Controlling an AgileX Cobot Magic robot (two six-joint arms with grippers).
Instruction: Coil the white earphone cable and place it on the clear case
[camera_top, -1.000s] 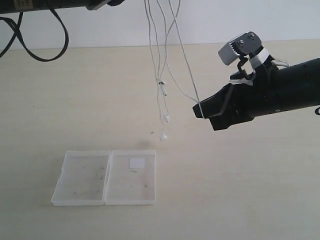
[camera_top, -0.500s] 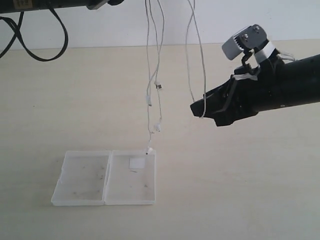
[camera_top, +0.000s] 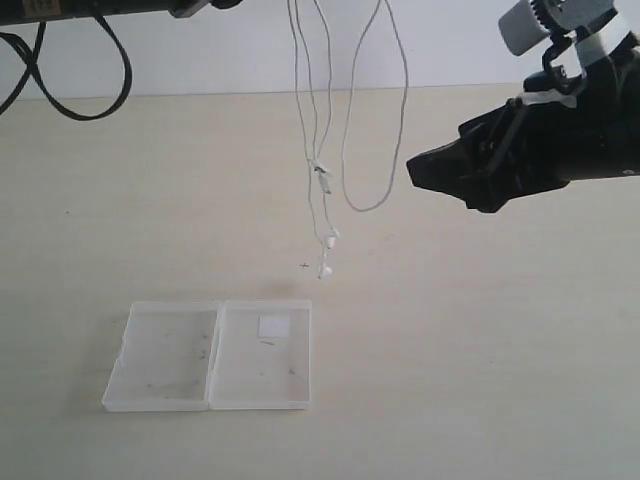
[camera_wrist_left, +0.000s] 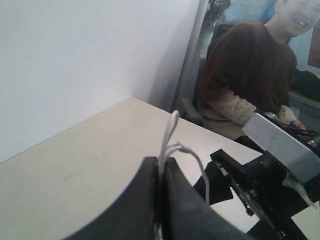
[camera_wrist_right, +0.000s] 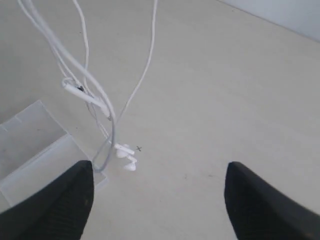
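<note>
Thin white earphone cable (camera_top: 322, 180) dangling in loops, earbuds (camera_top: 327, 240) lowest, pinched by left fingers (camera_wrist_left: 180, 202), right fingers (camera_wrist_right: 57, 210) spread

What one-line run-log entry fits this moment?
left pincer: shut on white earphone cable | right pincer: open, apart from cable | earbuds: hanging, not on clear case | coil: not yet done

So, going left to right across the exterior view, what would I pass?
Looped black cable, clear case, the dangling white earphone cable, then the right gripper.
</note>
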